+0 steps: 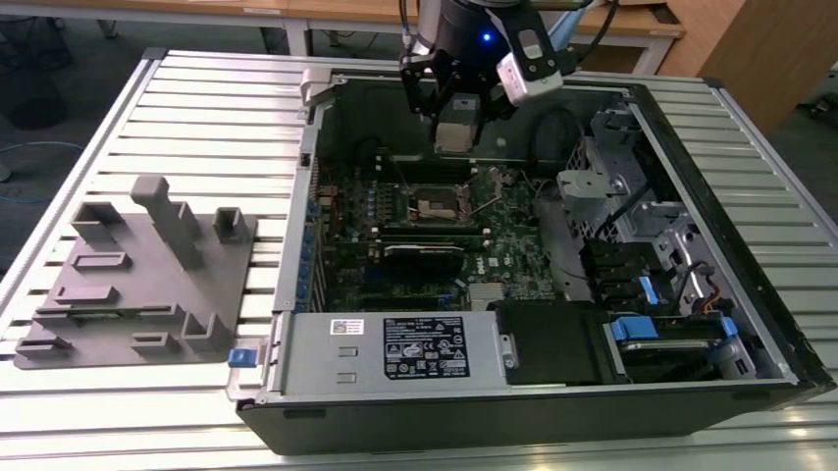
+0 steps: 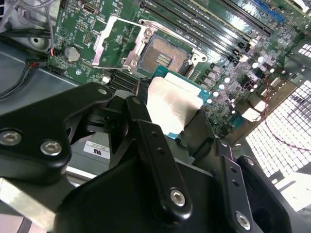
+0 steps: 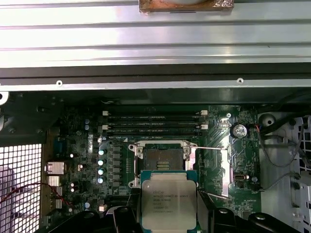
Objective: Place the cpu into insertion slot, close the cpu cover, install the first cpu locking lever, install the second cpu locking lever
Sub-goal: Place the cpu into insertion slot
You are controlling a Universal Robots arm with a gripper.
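Black two-finger gripper (image 1: 456, 123), upper centre of the exterior view, clamped on the small flat silvery-grey square cpu (image 3: 168, 201). Chip hangs above the open, dark-centred, metal-rimmed insertion slot (image 3: 163, 162), not seated. Risk: a tilted or offset descent could bend the socket contacts.

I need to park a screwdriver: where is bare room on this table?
The ribbed metal table is bare beyond the grey moulded fixture tray, at the exterior view's left of the open black computer case. Inside the case it is crowded: the gripper holds the silvery-grey square cpu above the green motherboard.
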